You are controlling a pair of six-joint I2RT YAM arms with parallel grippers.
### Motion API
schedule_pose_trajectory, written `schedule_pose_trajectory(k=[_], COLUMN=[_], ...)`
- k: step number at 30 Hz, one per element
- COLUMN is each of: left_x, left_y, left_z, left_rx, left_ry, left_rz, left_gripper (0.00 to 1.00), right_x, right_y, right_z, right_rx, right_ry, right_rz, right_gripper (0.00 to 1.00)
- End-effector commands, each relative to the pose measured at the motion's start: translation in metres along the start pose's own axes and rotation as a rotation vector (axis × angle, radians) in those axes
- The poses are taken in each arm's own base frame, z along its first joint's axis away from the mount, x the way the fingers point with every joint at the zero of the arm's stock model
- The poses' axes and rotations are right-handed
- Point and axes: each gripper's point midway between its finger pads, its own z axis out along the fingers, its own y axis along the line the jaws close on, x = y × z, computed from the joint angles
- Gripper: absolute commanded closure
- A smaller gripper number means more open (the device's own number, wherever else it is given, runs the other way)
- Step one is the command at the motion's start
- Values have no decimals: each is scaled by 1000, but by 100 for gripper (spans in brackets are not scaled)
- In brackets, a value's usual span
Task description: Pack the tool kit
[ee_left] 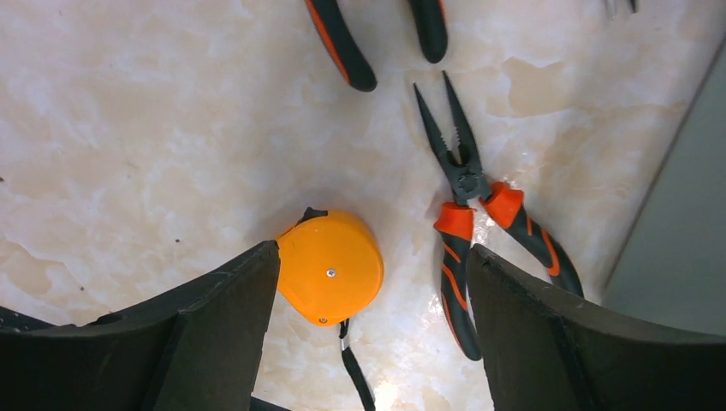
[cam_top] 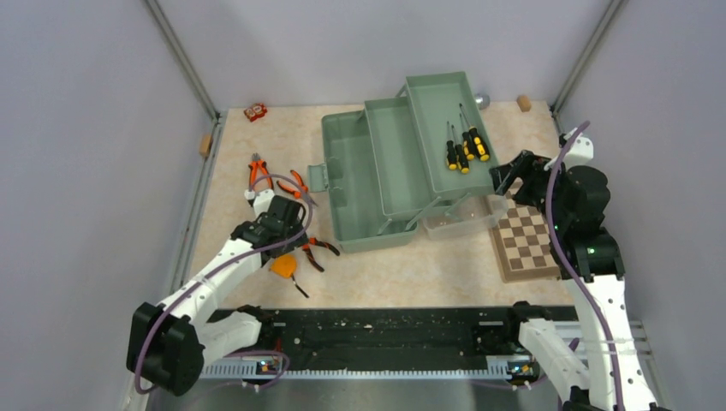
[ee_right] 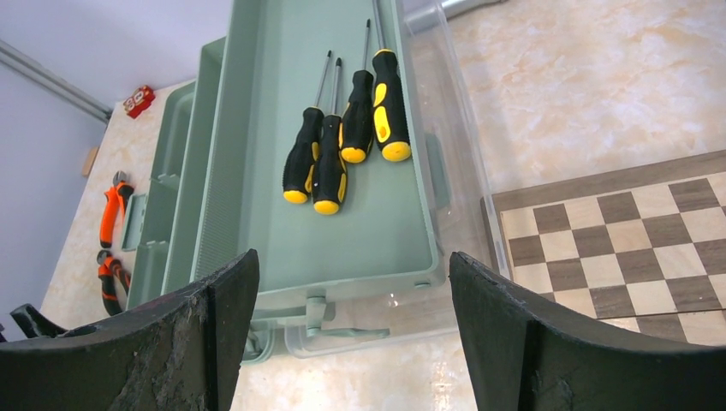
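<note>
1. The left gripper is found with its fingers spread wide and nothing grasped. It is poised over the table with the tape measure below the gap, close to the left finger.
2. The tape measure lies flat on the table, outside the box. It is judged light and rigid, and its smooth, rounded casing is likely to slip. It should be taken across the casing's width, not by the limp black strap.
3. The needle-nose pliers lie just beside it, also unpacked. They are judged stiff and heavier, with grippy sleeved handles. A hold near the pivot is advised for balance.
4. The toolbox stands mid-table with its trays folded out.
5. The right gripper is likewise released, with nothing held. It is positioned at the near edge of the top tray, beside the chessboard.
6. Four screwdrivers are stowed side by side in that tray.
7. Two further pliers are noted on the table left of the box.
</note>
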Motion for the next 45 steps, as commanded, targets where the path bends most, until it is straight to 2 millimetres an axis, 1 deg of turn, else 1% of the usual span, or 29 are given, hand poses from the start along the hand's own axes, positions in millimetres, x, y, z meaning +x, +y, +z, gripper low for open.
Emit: schedule_pose_trajectory(k=[1, 4, 9, 12, 15, 19, 24, 28, 31, 32, 33, 34, 36, 38, 40, 42, 44, 45], left_x=[18, 30, 43, 47, 47, 48, 57, 64, 61, 57, 53, 48, 32, 13, -9, -31, -55, -67], left_y=[10, 19, 33, 32, 29, 31, 35, 36, 36, 36, 36, 36, 34, 32, 26, 19, 4, -7], left_z=[7, 8, 11, 16, 21, 27, 35, 39, 38, 36, 34, 31, 23, 13, 1, -13, -29, -37], left_rx=[-41, -91, -203, -210, -199, -223, -254, -274, -273, -269, -267, -261, -245, -222, -183, -134, -51, 6], left_ry=[57, 92, 105, 104, 81, 70, 84, 104, 96, 86, 72, 57, 14, -33, -85, -132, -169, -182], left_rz=[-80, -160, -326, -399, -461, -481, -479, -473, -473, -476, -477, -476, -480, -474, -473, -466, -455, -437], left_gripper=[16, 18, 20, 21, 20, 18, 18, 24, 37, 42, 51, 57, 68, 77, 83, 86, 87, 88], right_x=[-9, -8, -5, -5, -6, -4, -3, -2, -1, -1, -2, -2, -2, -2, -3, -3, -3, -3], right_y=[8, 7, 7, 9, 9, 8, 7, 6, 5, 6, 5, 6, 6, 6, 6, 7, 7, 7], right_z=[0, 0, 0, -1, -2, -4, -5, -5, -5, -4, -5, -4, -4, -4, -4, -4, -4, -4], right_rx=[-35, -34, -34, -44, -42, -39, -37, -33, -31, -32, -31, -32, -31, -31, -34, -36, -38, -37], right_ry=[-38, -38, -34, -34, -40, -41, -44, -42, -41, -41, -41, -41, -40, -40, -40, -43, -41, -41], right_rz=[-4, -4, -6, -10, -16, -19, -19, -18, -18, -18, -18, -19, -17, -18, -17, -16, -15, -16], right_gripper=[19, 19, 19, 19, 19, 19, 19, 19, 19, 19, 19, 19, 19, 19, 19, 19, 19, 19])
